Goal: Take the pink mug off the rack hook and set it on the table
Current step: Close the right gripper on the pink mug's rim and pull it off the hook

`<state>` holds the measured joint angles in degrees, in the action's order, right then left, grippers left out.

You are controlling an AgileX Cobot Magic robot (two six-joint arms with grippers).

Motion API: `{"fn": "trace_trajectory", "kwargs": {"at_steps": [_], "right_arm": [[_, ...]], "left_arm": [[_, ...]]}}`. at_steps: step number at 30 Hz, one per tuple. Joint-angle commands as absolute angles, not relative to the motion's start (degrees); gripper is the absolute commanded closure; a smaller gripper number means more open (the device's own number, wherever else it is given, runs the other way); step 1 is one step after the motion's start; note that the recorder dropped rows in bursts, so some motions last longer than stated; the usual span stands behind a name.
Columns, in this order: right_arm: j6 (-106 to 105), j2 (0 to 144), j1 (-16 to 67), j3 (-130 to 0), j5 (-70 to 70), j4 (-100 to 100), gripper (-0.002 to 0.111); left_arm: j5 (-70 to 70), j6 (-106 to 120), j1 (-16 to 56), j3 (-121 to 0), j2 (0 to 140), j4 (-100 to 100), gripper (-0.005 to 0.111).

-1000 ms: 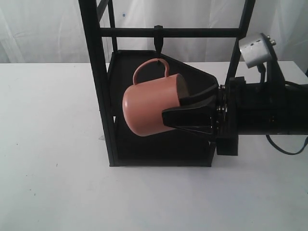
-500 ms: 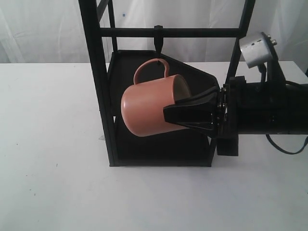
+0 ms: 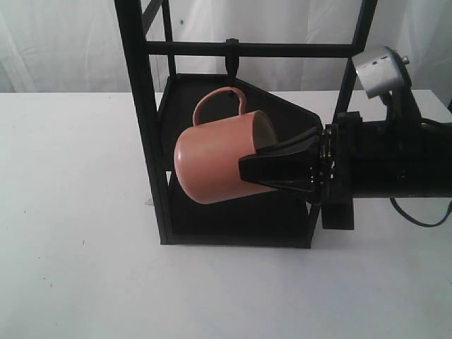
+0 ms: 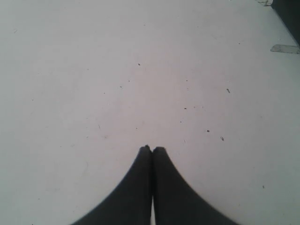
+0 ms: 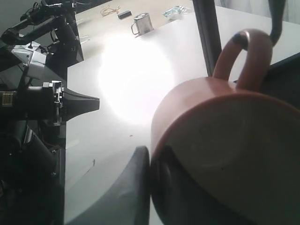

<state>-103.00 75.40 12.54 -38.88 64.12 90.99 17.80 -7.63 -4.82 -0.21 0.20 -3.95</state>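
The pink mug (image 3: 208, 166) lies tilted on its side inside the black rack, mouth towards the right arm and handle (image 3: 220, 99) up. My right gripper (image 3: 256, 157) is shut on its rim, one finger outside the wall and one inside the cream interior (image 5: 234, 154). The rack hook (image 3: 232, 62) hangs from the crossbar with its tip through the handle's loop; whether they touch cannot be told. In the right wrist view the right gripper (image 5: 151, 157) pinches the rim, and the hook (image 5: 276, 16) shows dark beside the handle. My left gripper (image 4: 151, 149) is shut and empty over the white table (image 4: 140, 70).
The rack's thick black front post (image 3: 145, 120) stands just left of the mug, with a black shelf tray (image 3: 240, 222) beneath it. White table (image 3: 70, 212) spreads left of and in front of the rack. A small metal cup (image 5: 140, 23) sits far off.
The mug has shifted a little to the left with the right gripper and turned so its mouth shows more. The handle now sits slightly left of the hook.
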Motion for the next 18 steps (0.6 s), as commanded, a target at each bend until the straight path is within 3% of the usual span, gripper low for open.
{"fn": "trace_trajectory", "kwargs": {"at_steps": [1,18], "right_arm": [[-103.2,75.0,12.7,-39.4,66.1,90.9,0.108],[-105.2,68.2,12.7,-39.4,70.0,90.9,0.108]], "left_arm": [[18.7,-7.5,-4.4,0.0,0.0,-3.7,0.107],[18.7,-7.5,-4.4,0.0,0.0,-3.7,0.107]]}}
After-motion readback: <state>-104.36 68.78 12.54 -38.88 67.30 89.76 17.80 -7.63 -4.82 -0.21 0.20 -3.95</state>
